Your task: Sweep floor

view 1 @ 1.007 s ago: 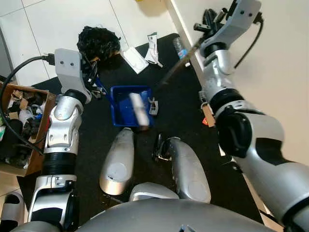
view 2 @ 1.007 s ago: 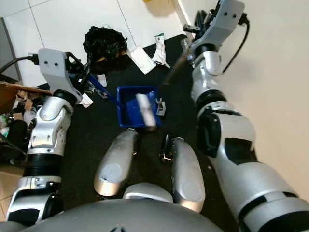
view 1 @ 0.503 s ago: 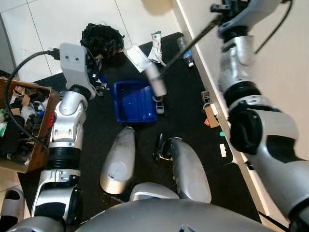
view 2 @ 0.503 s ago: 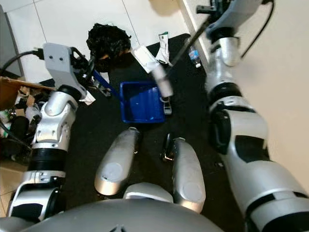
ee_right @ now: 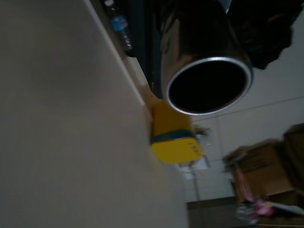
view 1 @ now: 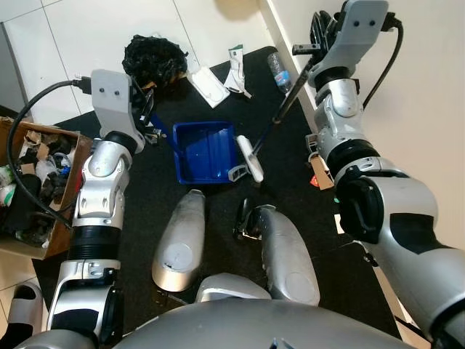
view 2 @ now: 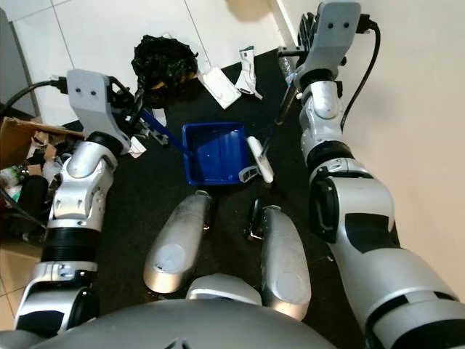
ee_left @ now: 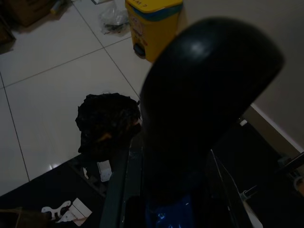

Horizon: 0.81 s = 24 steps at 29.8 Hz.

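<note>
**A:** Where is the broom (view 1: 251, 158) seen?

**B:** Its white head is seen low on the black mat (view 1: 283, 145), just beside the right edge of the blue dustpan (view 1: 205, 151). Its long dark stick goes up and to the right, to the right end effector (view 1: 317, 33), which is held high near the wall (view 1: 429, 87). The stick is pinched there by that end effector. In the right wrist view the open end of the silver tube (ee_right: 207, 83) is seen up close.

**A:** And the dustpan?

**B:** It is lying on the mat, below and to the right of the left end effector (view 2: 142, 116). Its blue handle is held by that end effector, whose fingers are closed on it.

**A:** What is seen farther out?

**B:** A black bag (view 1: 150, 59) is seen just past the left end effector. White scraps of paper (view 1: 205, 86) are lying to the right of the bag. A plastic bottle (view 1: 278, 71) is lying below the right end effector, by the wall. A brown box (view 1: 43, 189) full of things is seen far to the left of the left end effector. A yellow bin (ee_left: 153, 23) is seen by the wall in the left wrist view.
</note>
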Motion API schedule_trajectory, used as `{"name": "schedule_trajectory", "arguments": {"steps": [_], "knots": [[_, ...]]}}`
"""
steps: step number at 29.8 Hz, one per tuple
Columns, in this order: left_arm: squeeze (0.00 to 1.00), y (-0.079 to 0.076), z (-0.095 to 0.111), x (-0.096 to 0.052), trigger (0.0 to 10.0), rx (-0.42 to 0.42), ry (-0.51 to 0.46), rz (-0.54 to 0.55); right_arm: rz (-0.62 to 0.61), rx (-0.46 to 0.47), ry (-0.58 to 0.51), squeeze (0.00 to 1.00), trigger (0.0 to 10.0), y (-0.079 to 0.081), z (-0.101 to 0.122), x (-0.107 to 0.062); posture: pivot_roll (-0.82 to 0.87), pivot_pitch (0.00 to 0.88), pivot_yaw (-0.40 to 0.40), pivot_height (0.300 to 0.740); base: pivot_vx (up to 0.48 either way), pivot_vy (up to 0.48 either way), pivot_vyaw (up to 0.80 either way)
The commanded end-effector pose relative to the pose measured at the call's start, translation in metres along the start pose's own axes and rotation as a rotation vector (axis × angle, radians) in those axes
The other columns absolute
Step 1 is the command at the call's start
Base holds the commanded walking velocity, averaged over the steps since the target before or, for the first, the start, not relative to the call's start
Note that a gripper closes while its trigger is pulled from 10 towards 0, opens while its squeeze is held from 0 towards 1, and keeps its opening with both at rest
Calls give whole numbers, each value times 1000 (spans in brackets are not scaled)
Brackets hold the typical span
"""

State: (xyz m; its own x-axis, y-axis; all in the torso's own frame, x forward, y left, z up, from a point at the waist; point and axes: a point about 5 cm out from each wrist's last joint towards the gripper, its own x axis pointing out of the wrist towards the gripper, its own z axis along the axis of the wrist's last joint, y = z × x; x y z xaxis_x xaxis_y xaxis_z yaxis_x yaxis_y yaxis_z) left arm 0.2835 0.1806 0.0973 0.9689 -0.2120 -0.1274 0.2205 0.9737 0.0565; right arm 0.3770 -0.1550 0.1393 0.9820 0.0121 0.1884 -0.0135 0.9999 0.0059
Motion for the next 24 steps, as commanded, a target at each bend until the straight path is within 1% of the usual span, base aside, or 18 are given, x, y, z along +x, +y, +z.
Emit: {"name": "schedule_trajectory", "arguments": {"steps": [1, 3, 5, 6, 7, 8, 10, 11, 13, 15, 18, 21, 23, 24], "knots": [[0, -4, -12, -7, 10000, -34, 49, -26, -5, -83, 97, 0, 10000, -1, -24, -15, 449, 287, -25, 740, 0, 0, 0], [0, -2, -13, -10, 10000, -34, 51, -15, -44, -50, 103, 0, 10000, -7, -27, -18, 448, 286, -27, 740, 0, 0, 0], [0, -1, -13, -10, 10000, -35, 52, -12, -85, 25, 104, 0, 10000, -12, -27, -18, 448, 286, -27, 740, 0, 0, 0], [0, -3, -13, -8, 10000, -38, 53, -19, -160, 179, 97, 0, 10000, -17, -26, -17, 438, 282, -29, 740, 0, 0, 0], [0, -6, -13, -6, 10000, -39, 53, -26, -213, 273, 93, 0, 10000, -20, -25, -16, 428, 275, -26, 740, 0, 0, 0], [0, -6, -13, -6, 10000, -39, 53, -26, -213, 273, 93, 0, 10000, -20, -25, -16, 428, 275, -26, 740, 0, 0, 0], [0, -8, -13, -3, 10000, -40, 52, -34, -283, 371, 90, 0, 10000, -23, -24, -15, 422, 268, -23, 740, 0, 0, 0], [0, -9, -12, -2, 10000, -40, 51, -38, -307, 395, 85, 0, 10000, -24, -23, -14, 421, 259, -22, 740, 0, 0, 0], [0, -10, -11, 1, 10000, -40, 47, -42, -336, 422, 68, 0, 10000, -24, -19, -11, 420, 252, -23, 740, 0, 0, 0], [0, -10, -10, 2, 10000, -40, 45, -43, -341, 428, 59, 0, 10000, -23, -16, -9, 420, 252, -23, 740, 0, 0, 0], [0, -9, -8, 4, 10000, -41, 36, -39, -329, 428, 18, 0, 10000, -21, -6, -2, 418, 239, -37, 740, 0, 0, 0], [0, -8, -7, 5, 10000, -52, 26, -25, -280, 424, -45, 0, 10000, -21, 7, 5, 410, 228, -52, 740, 0, 0, 0], [0, -6, -6, 6, 10000, -85, 18, -6, -222, 436, -110, 0, 10000, -22, 21, 11, 399, 220, -64, 740, 0, 0, 0], [0, -4, -5, 6, 10000, -114, 10, 11, -182, 443, -166, 0, 10000, -23, 31, 15, 391, 215, -71, 740, 0, 0, 0]]}}
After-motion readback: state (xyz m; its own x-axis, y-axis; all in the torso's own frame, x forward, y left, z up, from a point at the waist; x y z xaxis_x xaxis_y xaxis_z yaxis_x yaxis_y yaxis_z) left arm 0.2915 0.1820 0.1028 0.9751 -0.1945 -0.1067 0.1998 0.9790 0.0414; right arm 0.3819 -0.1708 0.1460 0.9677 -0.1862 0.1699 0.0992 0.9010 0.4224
